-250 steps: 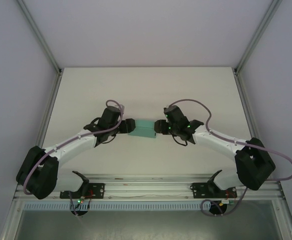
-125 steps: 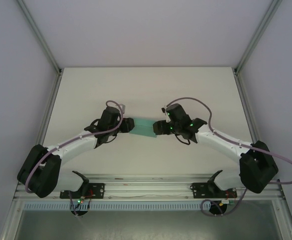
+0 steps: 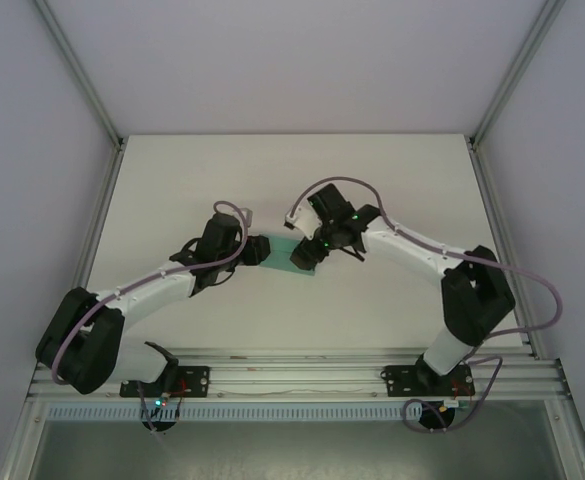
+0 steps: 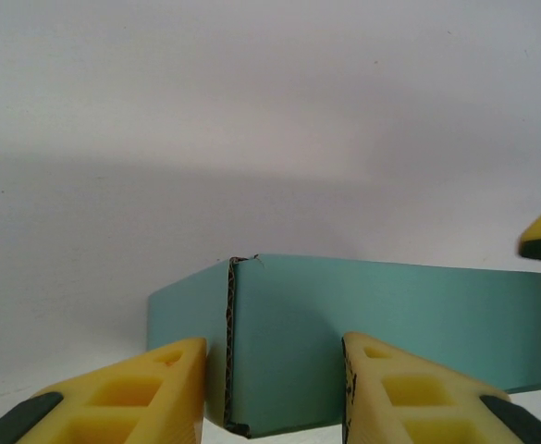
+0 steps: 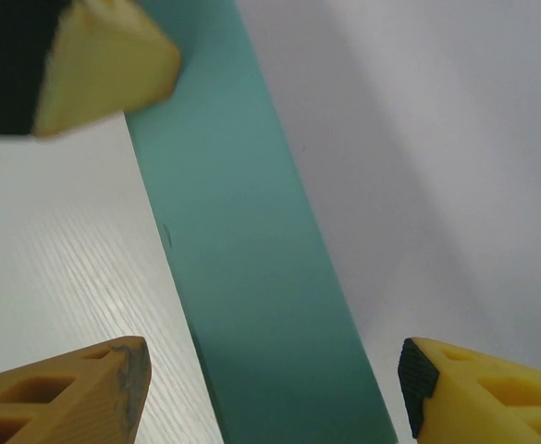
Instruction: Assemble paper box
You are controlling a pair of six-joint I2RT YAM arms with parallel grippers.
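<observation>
— White surface (image 3: 272, 170), pale walls round it. Working out from the near edge, what comes first?

— Both arms, reaching in toward the middle. The left hand (image 3: 259, 250) sits at the box's (image 3: 280, 256) 9 o'clock end, and the right hand (image 3: 308, 254) is over its 3 o'clock end.

— Are they holding it?

— In the left wrist view the fingers (image 4: 131, 398) are one on either side of a box corner. I'd say partly shut, though I cannot tell whether a pad touches the card. In the right wrist view the fingers (image 5: 122, 388) are wide apart. The box runs between them toward 12 o'clock and neither touches it, so that hand is open.

— And the box itself?

— Near the middle of the surface, slightly skewed. It reads as a low, closed block with the walls up, a square corner and a flat top.

— So nearly finished?

— My judgement is that the folding is mostly done. What is left is perhaps a last tuck or press. Whether every tab is seated is hidden. Beyond the box, toward 12 o'clock, the surface runs on to the back wall.
</observation>
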